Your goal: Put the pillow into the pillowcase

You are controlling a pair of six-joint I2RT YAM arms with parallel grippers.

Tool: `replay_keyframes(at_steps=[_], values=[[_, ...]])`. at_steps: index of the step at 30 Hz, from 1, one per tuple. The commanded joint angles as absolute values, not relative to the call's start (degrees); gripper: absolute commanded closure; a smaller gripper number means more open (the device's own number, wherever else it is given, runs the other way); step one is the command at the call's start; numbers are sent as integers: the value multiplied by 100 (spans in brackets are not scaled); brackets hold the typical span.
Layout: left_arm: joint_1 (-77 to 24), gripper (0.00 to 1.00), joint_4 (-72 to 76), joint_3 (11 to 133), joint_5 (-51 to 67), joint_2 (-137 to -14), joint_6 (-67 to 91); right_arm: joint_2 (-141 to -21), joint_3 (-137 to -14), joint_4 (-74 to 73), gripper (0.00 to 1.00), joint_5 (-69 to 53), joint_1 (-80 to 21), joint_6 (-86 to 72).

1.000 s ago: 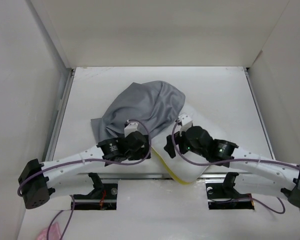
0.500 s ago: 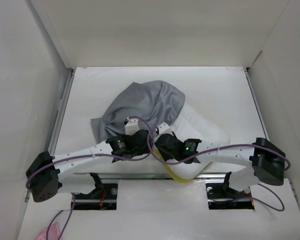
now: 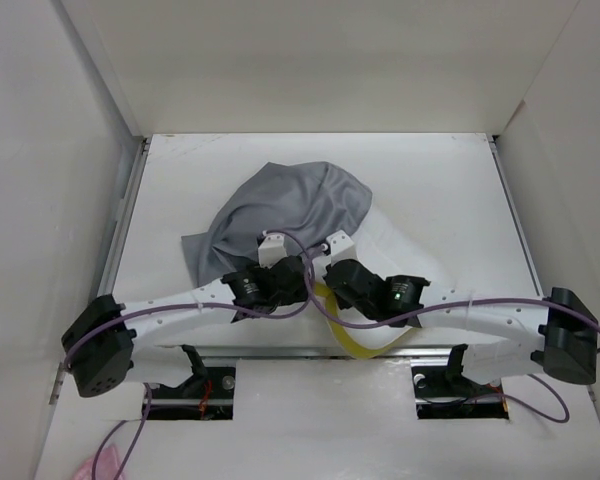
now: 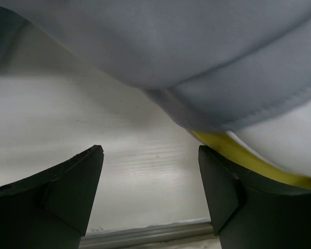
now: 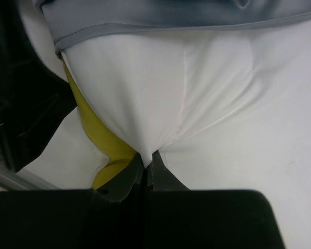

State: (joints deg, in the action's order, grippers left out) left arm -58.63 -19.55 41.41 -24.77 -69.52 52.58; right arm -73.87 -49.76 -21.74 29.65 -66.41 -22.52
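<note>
Pinching pillow (image 5: 223, 119) cloth beside its yellow band (image 5: 101, 140) with right fingers (image 5: 162, 175), likely for pushing inward; holding left fingers (image 4: 67, 187) spread, empty, below the pillowcase (image 4: 171, 52) hem.

Flat white tabletop (image 3: 450, 190), plain white panel walls (image 3: 310, 60) on three sides. Silver metal rail (image 3: 118, 240) along left table edge, thin metal strip (image 3: 270, 351) along near edge. Crumpled pink item (image 3: 86, 468) bottom-left, unidentifiable.

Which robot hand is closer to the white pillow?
Right. The right hand is shut on the pillow, pinching its white cloth beside the yellow band. The left hand is open at the pillowcase hem, with the pillow just past one finger, not gripped.
</note>
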Motion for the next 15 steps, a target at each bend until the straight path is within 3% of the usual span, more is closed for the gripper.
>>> replay_keyframes(at_steps=[1,7,12,15], values=[[-5766,32,-2098,4569,-3058,-7373,5378,-7137,-5133,-1740,100,2971,-6645,-2057],[-5634,43,-2197,4860,-3541,-7655,5379,-7084,-5186,-1793,100,2909,-6645,-2057],[-5423,40,-1812,4860,-3455,-7489,4872,-7084,-5186,-1846,100,2909,-6645,-2004],[-5423,37,-1181,4747,-2631,-7217,4134,-7084,-5238,-1846,100,2971,-6645,-2004]])
